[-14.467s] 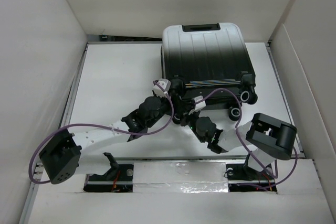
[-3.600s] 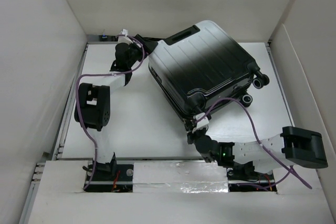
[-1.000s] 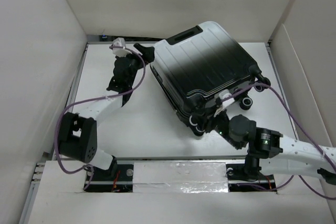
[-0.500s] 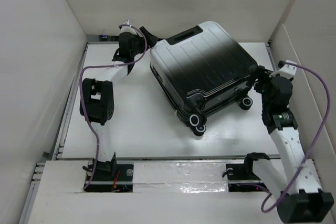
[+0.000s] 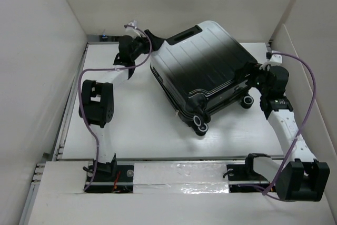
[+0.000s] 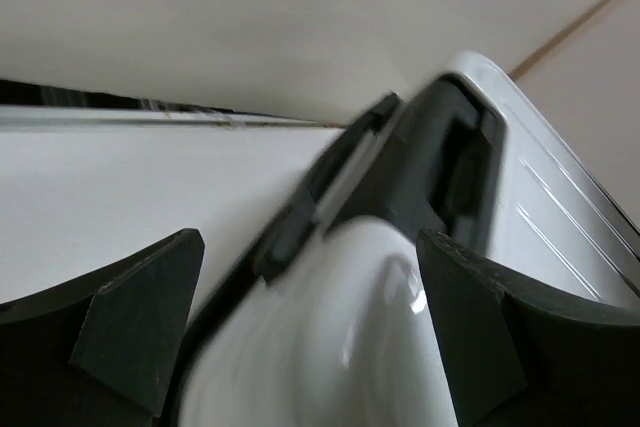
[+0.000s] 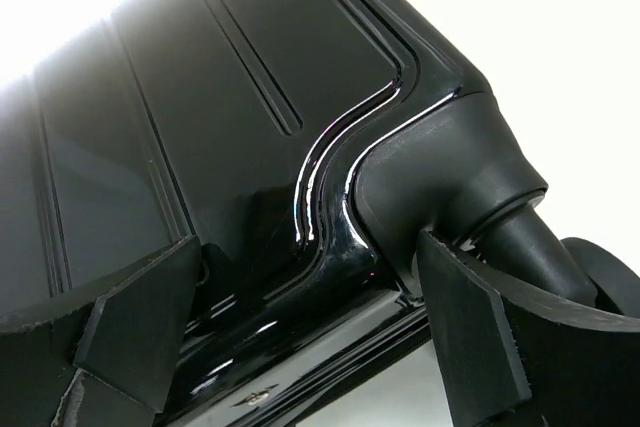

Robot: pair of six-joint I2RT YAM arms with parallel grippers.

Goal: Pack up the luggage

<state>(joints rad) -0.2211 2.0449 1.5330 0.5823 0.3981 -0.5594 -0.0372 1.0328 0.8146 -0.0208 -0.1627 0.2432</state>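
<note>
The luggage (image 5: pixel 202 61) lies closed and flat on the table, turned at an angle, its ribbed shell fading from white at the far end to black at the near end. My left gripper (image 5: pixel 151 37) is at its far left corner, open. In the left wrist view the white corner (image 6: pixel 380 287) sits between the spread fingers of the left gripper (image 6: pixel 307 257), with the black top handle (image 6: pixel 450 157) beyond. My right gripper (image 5: pixel 256 75) is open at the right-hand wheel corner. The right wrist view shows the right gripper (image 7: pixel 308 257) straddling the black shell edge (image 7: pixel 200 97) beside a wheel housing (image 7: pixel 450 177).
The white table (image 5: pixel 131 109) is boxed in by tall white walls on the left, back and right (image 5: pixel 303 77). Two wheels (image 5: pixel 200 123) of the luggage point toward the near edge and another wheel (image 5: pixel 247 101) is near my right arm. Purple cables trail along both arms.
My right arm swung from the luggage's near corner round to its right-hand wheel corner, and its jaws opened. My left gripper moved up to the far left corner. The luggage turned at an angle.
</note>
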